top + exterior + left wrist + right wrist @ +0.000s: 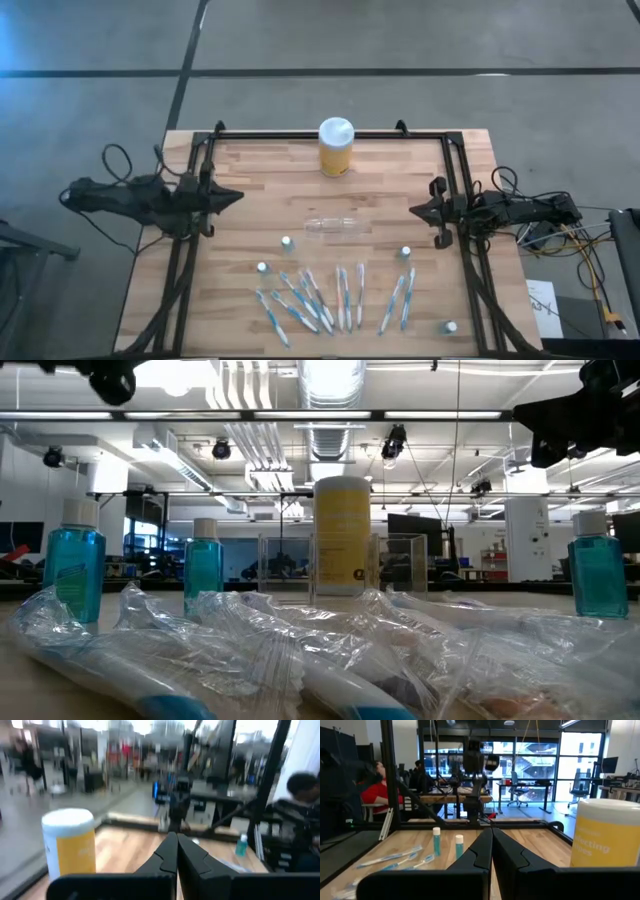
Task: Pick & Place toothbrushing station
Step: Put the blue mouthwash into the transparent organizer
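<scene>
The clear plastic holder (330,226) lies on the middle of the wooden table; it also shows in the low view (395,565) in front of the jar. Several blue-and-white toothbrushes (320,298) in clear wrappers (300,650) lie along the near edge. Small blue white-capped tubes (287,243) (405,253) stand around them. My left gripper (238,197) (176,840) is shut and empty at the table's left edge. My right gripper (413,209) (492,832) is shut and empty at the right edge.
A yellow jar with a white lid (336,147) stands at the far middle of the table. A black frame (300,136) runs round the table's edges. People sit in the room beyond the table's sides.
</scene>
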`<state>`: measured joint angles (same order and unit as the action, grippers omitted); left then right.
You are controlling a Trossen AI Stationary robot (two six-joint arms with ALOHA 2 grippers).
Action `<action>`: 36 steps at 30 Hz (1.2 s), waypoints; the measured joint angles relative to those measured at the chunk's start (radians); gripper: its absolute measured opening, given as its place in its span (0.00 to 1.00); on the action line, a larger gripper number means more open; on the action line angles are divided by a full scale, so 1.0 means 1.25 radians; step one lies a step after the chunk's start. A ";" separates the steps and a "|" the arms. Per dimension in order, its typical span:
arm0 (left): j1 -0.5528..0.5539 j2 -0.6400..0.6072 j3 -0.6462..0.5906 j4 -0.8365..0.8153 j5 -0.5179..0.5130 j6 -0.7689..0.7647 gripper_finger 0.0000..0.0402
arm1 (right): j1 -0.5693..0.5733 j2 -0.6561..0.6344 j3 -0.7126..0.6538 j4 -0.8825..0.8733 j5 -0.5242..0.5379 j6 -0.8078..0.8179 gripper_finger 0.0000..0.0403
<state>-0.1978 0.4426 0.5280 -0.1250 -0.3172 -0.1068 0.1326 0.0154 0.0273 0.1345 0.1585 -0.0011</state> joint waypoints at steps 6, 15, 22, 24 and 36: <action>0.000 0.268 0.271 -0.326 0.005 -0.107 0.01 | 0.000 0.000 -0.001 -0.022 0.000 0.020 0.02; 0.000 0.578 0.533 -0.599 0.047 -0.242 0.02 | 0.000 0.000 -0.007 -0.028 0.000 0.037 0.02; -0.015 0.757 0.656 -0.675 0.084 -0.288 0.06 | 0.000 0.000 -0.007 -0.042 0.000 0.037 0.02; -0.023 0.794 0.694 -0.707 0.083 -0.287 0.10 | 0.000 0.000 -0.007 -0.042 0.000 0.037 0.02; -0.033 0.976 0.786 -0.869 0.149 -0.309 0.47 | 0.000 0.000 -0.004 -0.044 0.000 0.022 0.02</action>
<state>-0.2394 1.6624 1.5108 -1.2115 -0.1315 -0.4935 0.1326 0.0154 0.0219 0.0800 0.1585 0.0261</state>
